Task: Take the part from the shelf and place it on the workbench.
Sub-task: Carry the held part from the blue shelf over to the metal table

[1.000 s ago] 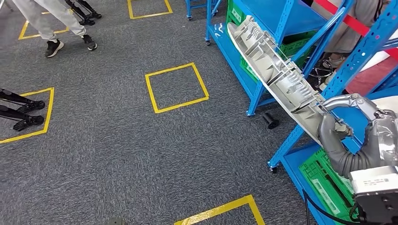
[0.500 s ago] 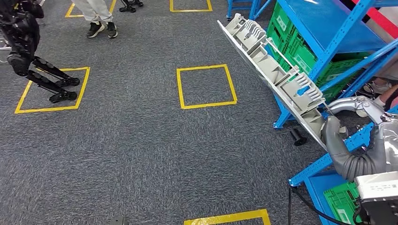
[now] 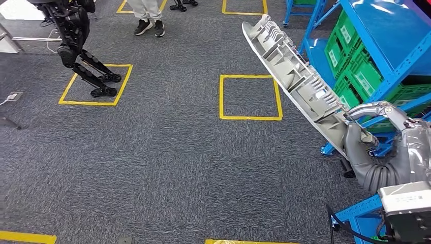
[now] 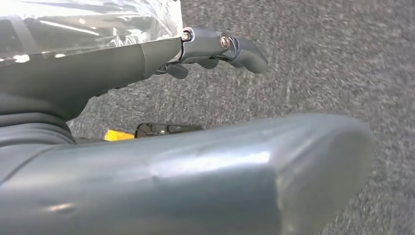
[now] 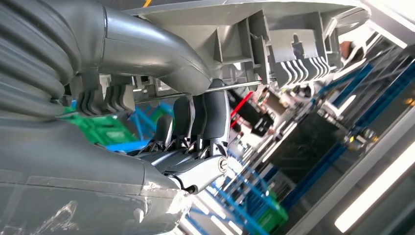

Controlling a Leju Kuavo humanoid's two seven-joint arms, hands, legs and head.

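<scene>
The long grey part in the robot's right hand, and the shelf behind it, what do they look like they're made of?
The part looks like moulded plastic, matt light grey: thin ribs, clips and box walls on its back suggest moulding, though cast metal can't be ruled out. The right hand grips its lower end. The shelf looks like blue-painted steel, with perforated uprights and glossy decks.

The part (image 3: 300, 84) slants up and away from the fingers (image 3: 373, 109); the shelf (image 3: 386, 56) stands right of them.

Right hand (image 5: 191, 98) fingers (image 5: 215, 115) around part (image 5: 254, 29)
</scene>
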